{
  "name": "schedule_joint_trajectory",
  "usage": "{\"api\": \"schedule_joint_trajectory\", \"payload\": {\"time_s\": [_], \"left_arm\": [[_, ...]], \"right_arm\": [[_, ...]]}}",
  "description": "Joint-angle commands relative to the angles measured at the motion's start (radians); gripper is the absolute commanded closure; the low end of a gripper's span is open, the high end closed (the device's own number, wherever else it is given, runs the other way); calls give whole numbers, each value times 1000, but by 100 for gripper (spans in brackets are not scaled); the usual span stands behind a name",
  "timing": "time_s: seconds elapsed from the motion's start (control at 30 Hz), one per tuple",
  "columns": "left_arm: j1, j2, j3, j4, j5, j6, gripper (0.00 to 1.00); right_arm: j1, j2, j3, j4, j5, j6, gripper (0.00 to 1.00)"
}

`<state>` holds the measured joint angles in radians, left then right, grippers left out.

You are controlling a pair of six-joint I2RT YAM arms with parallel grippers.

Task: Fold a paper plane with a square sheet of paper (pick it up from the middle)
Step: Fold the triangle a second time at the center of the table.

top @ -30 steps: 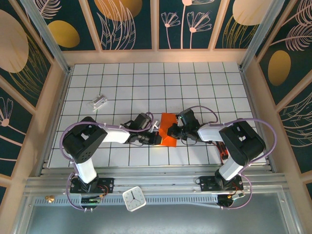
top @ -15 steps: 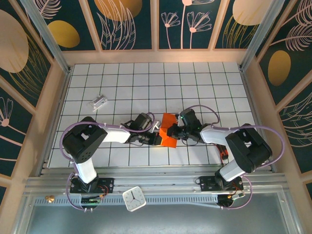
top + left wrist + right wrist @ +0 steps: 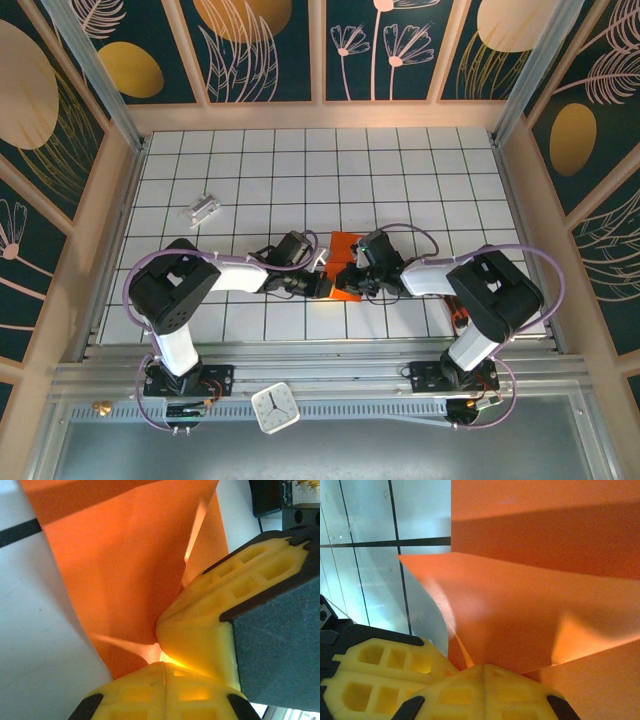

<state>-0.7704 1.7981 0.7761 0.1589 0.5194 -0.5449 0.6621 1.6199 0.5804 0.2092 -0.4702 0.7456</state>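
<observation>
A white tabletop ruled into square tiles by thin black lines (image 3: 400,170) forms the floor of the enclosure, brightly and evenly lit; dark teal wall panels printed with gold ovals and pale pink leaf and flower outlines (image 3: 265,50) rise at the back and both sides, set between pale wooden frame posts (image 3: 318,50). Slanting aluminium bars (image 3: 95,70) stand at the back corners; a ribbed aluminium rail (image 3: 330,378) runs along the near edge, a small white square clock (image 3: 275,408) just below it, beside a grey metal sheet (image 3: 350,450).
</observation>
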Motion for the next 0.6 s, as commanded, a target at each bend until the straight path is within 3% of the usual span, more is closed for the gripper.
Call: {"api": "schedule_joint_trajectory", "payload": {"time_s": [0.0, 0.57], "left_arm": [[2, 81, -20, -180, -99, 64, 100], [2, 102, -32, -240, -125, 112, 100]], "right_arm": [[-37, 26, 15, -74, 76, -6, 100], [-223, 23, 25, -140, 119, -11, 100]]}}
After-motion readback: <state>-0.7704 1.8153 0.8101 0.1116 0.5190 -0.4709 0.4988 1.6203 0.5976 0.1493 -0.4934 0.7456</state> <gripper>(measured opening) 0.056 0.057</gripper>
